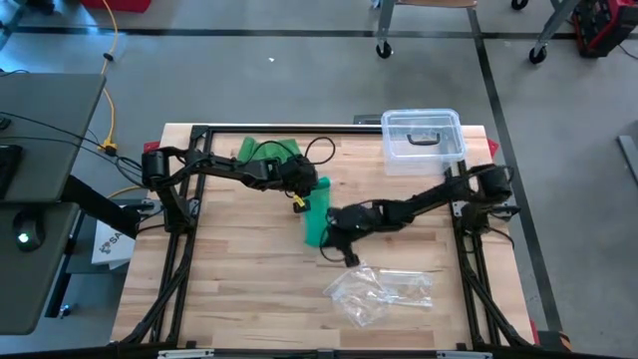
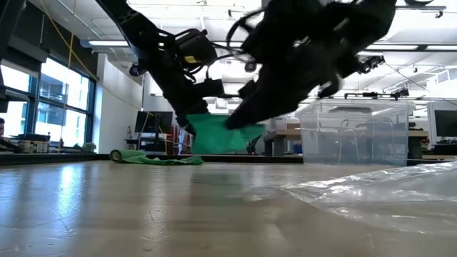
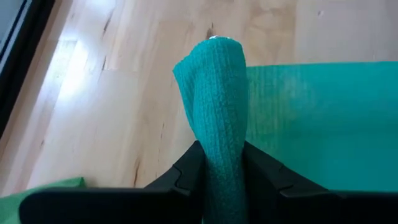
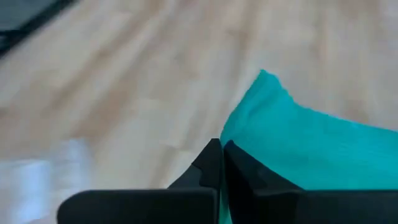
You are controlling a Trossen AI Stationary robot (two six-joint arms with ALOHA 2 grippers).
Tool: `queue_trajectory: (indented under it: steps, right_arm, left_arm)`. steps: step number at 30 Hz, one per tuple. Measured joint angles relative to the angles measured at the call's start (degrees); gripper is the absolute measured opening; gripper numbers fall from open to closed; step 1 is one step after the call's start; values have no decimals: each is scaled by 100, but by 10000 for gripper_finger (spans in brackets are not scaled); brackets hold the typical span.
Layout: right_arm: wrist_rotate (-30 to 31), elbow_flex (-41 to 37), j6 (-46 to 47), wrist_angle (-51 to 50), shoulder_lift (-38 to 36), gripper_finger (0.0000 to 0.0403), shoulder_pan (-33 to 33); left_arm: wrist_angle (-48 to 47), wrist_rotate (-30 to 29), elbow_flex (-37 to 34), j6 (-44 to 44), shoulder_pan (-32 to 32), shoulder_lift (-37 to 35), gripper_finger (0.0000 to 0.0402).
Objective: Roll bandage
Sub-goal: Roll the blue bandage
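Left wrist view: jaws pinch bandage [image 3: 217, 112]; right jaws closed.

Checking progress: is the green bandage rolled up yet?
Not yet. The bandage hangs spread between the left gripper and right gripper, both shut on it.

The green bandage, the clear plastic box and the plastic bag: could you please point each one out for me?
green bandage [image 1: 317, 221]: high view, on the flat strip between the arms.
clear plastic box [image 1: 424, 156]: high view, on its near wall.
plastic bag [image 1: 384, 292]: high view, on its crumpled middle.
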Motion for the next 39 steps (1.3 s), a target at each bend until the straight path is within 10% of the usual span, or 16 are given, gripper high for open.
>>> queue_trajectory:
  steps: [10,29,39]
  right_arm:
    - [-98,-2,489,-95,-271,0,932]
    - [232,-2,575,-173,-174,0,447]
    - [238,0,658,-144,-171,0,447]
  left_arm:
    - [-34,90,0,-78,-28,0,72]
    - [26,35,-3,-400,-925,458,73]
    - [-6,312,-9,-176,-918,394,157]
